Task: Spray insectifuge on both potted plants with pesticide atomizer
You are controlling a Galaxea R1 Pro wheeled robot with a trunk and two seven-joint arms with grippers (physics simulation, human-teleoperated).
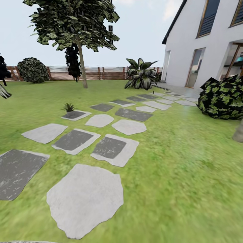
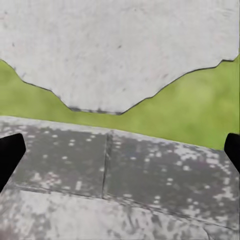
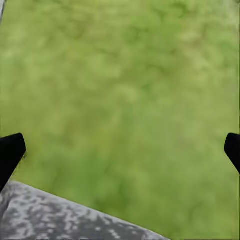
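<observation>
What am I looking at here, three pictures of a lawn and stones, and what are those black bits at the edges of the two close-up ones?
These are simulator renders from a wheeled two-armed robot crossing a garden. The wide picture comes from its head camera: a green lawn crossed by a path of grey stepping stones, a brown slatted wooden fence at the back, a white house at the right. One small green potted plant stands at the edge of a dark stone; behind the path is a bigger striped-leaf bush.

The other two pictures come from cameras near each hand, looking down. The black bits are fingertips. The left hand hangs over grey paving, with a pale stone and grass beyond. The right hand hangs over grass. Both hands are open and hold nothing.
</observation>
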